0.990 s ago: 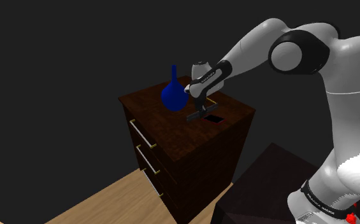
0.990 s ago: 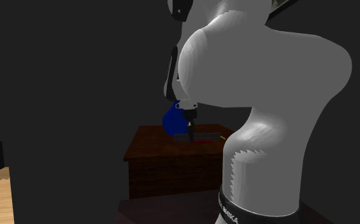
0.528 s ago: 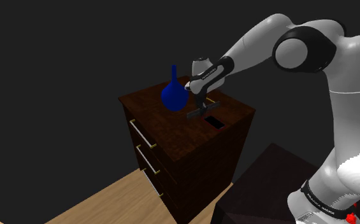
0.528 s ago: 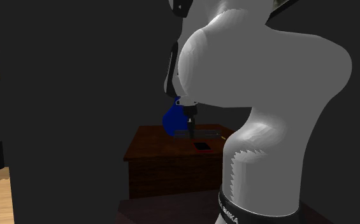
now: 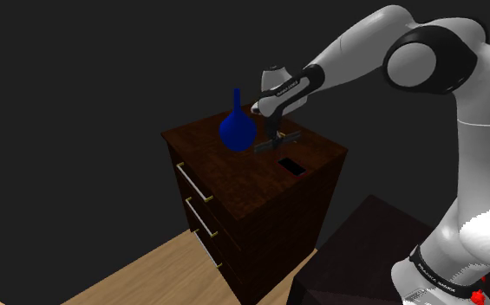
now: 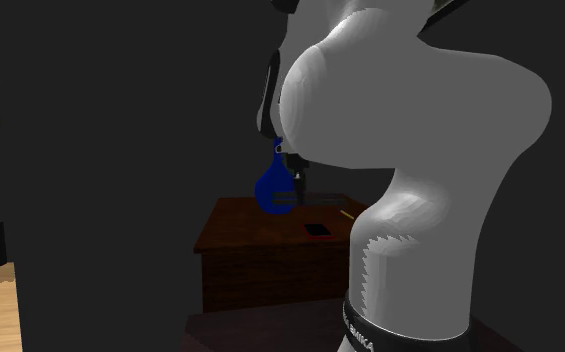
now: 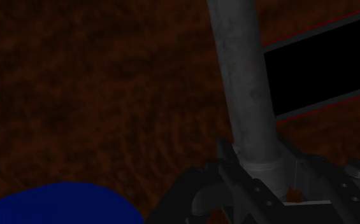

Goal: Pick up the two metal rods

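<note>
The grey rod (image 7: 243,83) is sitting tight between the two black fingers of the gripper (image 7: 261,177), which are squeezing it near its middle. I am seeing one thick rod there and cannot tell if it is two. In the shoulder view the rod is hanging in the air, lying level, just above the top of the dark brown dresser (image 5: 269,199). A flat black thing with a thin red edge (image 5: 291,164) is lying on the dresser top under and a little beside the rod. A blue vase (image 5: 235,128) with a long thin neck is standing upright near the gripper. The white arm (image 5: 356,61) is reaching over from its dark stand (image 5: 364,243). A black band (image 5: 438,275) low on the arm is showing tiny white writing, too small to read.
</note>
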`<action>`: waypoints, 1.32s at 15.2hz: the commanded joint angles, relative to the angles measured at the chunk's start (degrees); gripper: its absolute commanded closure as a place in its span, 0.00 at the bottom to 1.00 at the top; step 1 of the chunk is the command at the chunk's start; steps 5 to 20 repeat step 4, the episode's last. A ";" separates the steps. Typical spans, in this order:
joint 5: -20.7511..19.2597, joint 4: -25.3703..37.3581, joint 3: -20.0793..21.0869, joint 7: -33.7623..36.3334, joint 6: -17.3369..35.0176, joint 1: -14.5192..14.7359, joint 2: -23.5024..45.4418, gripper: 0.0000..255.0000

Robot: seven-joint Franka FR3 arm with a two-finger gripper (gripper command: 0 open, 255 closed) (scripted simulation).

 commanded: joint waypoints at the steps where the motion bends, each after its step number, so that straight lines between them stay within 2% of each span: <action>1: -0.11 0.11 -0.08 -0.04 -1.12 0.05 -1.00 1.00; 20: -0.16 0.30 -0.11 -0.06 -1.82 0.08 -1.51 1.00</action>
